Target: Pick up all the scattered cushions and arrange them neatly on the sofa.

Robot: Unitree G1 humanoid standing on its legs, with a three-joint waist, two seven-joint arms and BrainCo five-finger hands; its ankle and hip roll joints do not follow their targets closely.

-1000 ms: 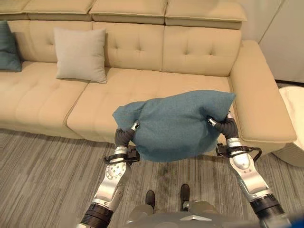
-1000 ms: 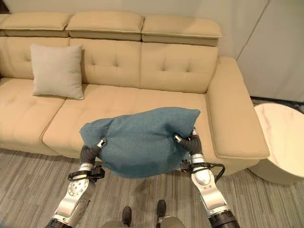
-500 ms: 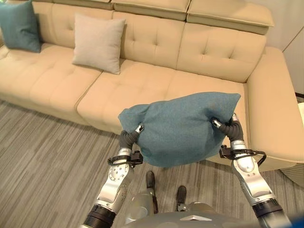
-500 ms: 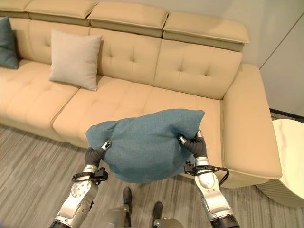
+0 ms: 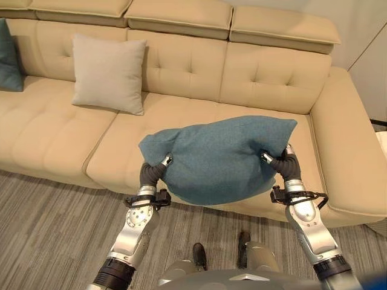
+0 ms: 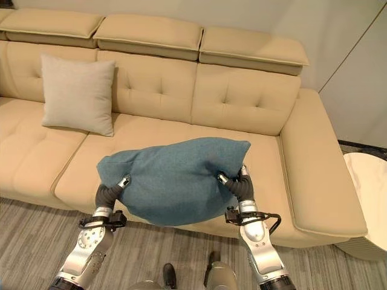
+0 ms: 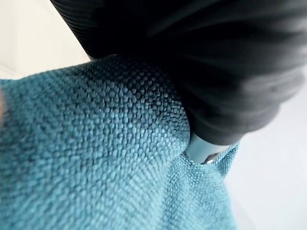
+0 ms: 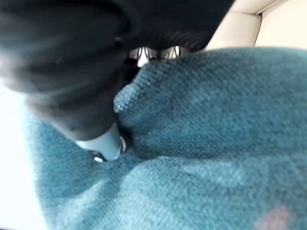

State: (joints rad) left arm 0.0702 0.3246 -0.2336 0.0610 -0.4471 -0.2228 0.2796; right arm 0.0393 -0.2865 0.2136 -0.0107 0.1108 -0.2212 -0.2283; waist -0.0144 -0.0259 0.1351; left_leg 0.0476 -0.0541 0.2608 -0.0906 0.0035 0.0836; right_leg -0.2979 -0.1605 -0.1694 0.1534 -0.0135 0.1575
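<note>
Over the front edge of the sofa (image 5: 181, 115), a teal cushion (image 5: 221, 158) is held in the air between both hands, above the right-hand seat. The left hand (image 5: 152, 171) is pressed into the cushion's left end and the right hand (image 5: 281, 162) into its right end; in each wrist view a finger is seen sunk into the weave, so both hands are judged to be clamped on the fabric, though most of the fingers are hidden by it. A beige cushion (image 5: 109, 73) is propped upright against the backrest further left, and the edge of another teal cushion (image 5: 8, 57) is seen at the far left.

The hold is a squeeze on soft stuffing and could slip if one hand is eased before the other; the cushion would then swing down and drop to the floor (image 5: 54, 217) in front of the seat. If it is released too near the front edge, it could roll off. If it is set down flat, not leaned on the backrest, it would not match the beige one.
</note>
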